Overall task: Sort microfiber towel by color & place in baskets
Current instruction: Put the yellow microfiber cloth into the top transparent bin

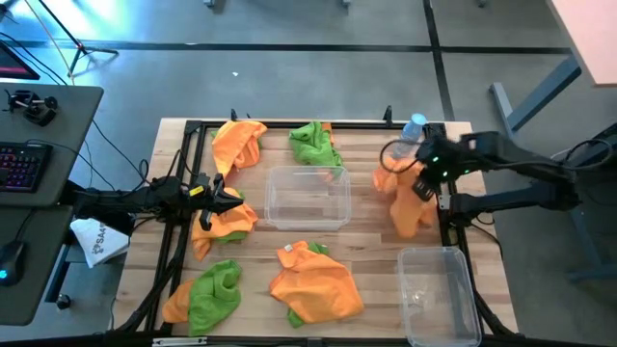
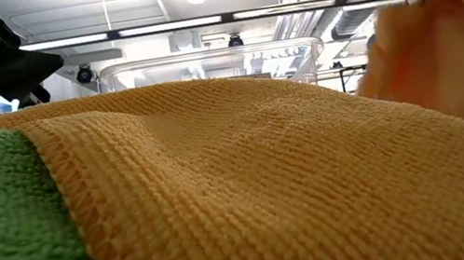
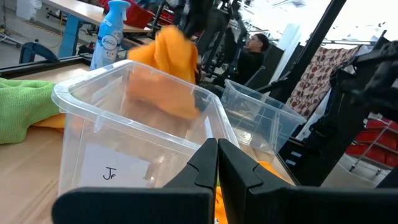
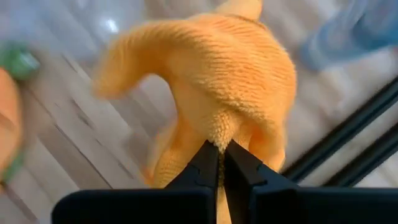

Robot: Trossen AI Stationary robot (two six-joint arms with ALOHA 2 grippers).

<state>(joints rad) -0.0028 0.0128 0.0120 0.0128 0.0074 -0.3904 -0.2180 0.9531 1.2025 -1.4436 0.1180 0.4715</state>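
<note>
My right gripper (image 1: pixel 424 185) (image 4: pixel 221 147) is shut on an orange towel (image 1: pixel 405 202) near the table's right side, beyond the centre basket (image 1: pixel 308 198). My left gripper (image 1: pixel 217 198) (image 3: pixel 217 163) is shut and hovers over another orange towel (image 1: pixel 224 224) left of that basket, touching nothing. A second basket (image 1: pixel 439 294) stands at the near right corner. More towels lie crumpled on the table: an orange one (image 1: pixel 238 143) and a green one (image 1: pixel 313 143) at the far edge, a green one (image 1: pixel 217 294) and an orange one (image 1: pixel 313 281) at the near edge. My right gripper pinches a bunched fold at the top of the orange towel (image 4: pixel 221 132) between its two fingers, coming from above. The towel (image 2: pixel 446 56) hangs slack below the fingers. The near orange towel hides its lower end in the low view, so I cannot tell whether it rests on the table.
A clear bottle with a blue cap (image 1: pixel 413 130) stands at the far right, close to my right gripper. A dark frame (image 1: pixel 289 123) runs round the tabletop. A desk with a keyboard (image 1: pixel 24 164) lies left of the table. A person (image 3: pixel 255 46) sits in the room beyond.
</note>
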